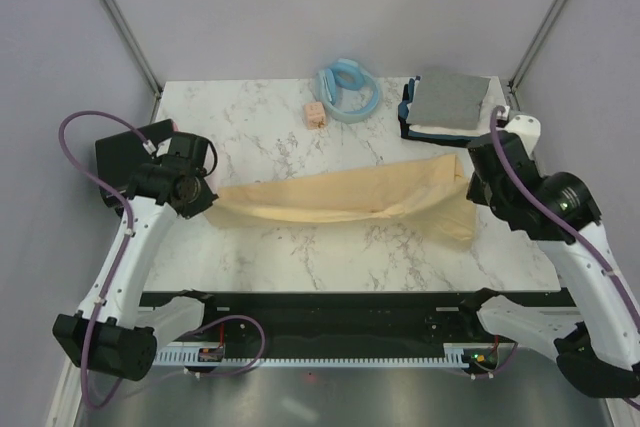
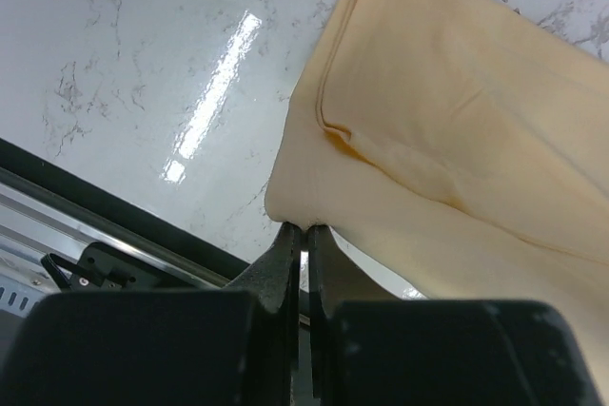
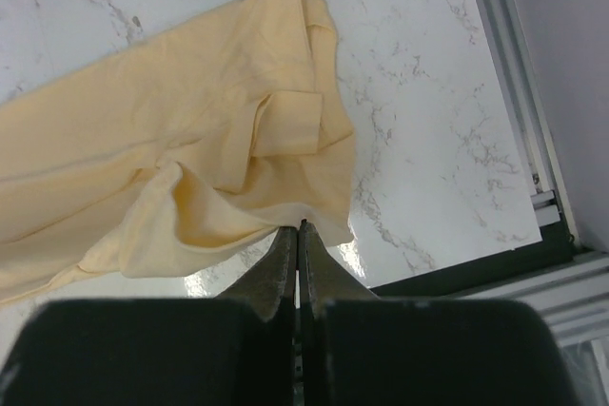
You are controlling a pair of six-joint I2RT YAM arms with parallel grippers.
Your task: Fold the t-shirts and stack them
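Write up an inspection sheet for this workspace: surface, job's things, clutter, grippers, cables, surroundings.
Surface: white marble-pattern table, with glare in the left wrist view.
Job's things: yellow-cream t-shirt stretched across the middle between the arms; folded stack at the far right corner, grey on top, white and dark navy beneath.
Clutter: light blue ring and small peach block near the far edge.
Grippers: left gripper and right gripper each have their fingers shut on an opposite end of the yellow-cream t-shirt.
Cables: purple cables loop along both arms, clear of the cloth.
Surroundings: grey walls, metal frame posts.
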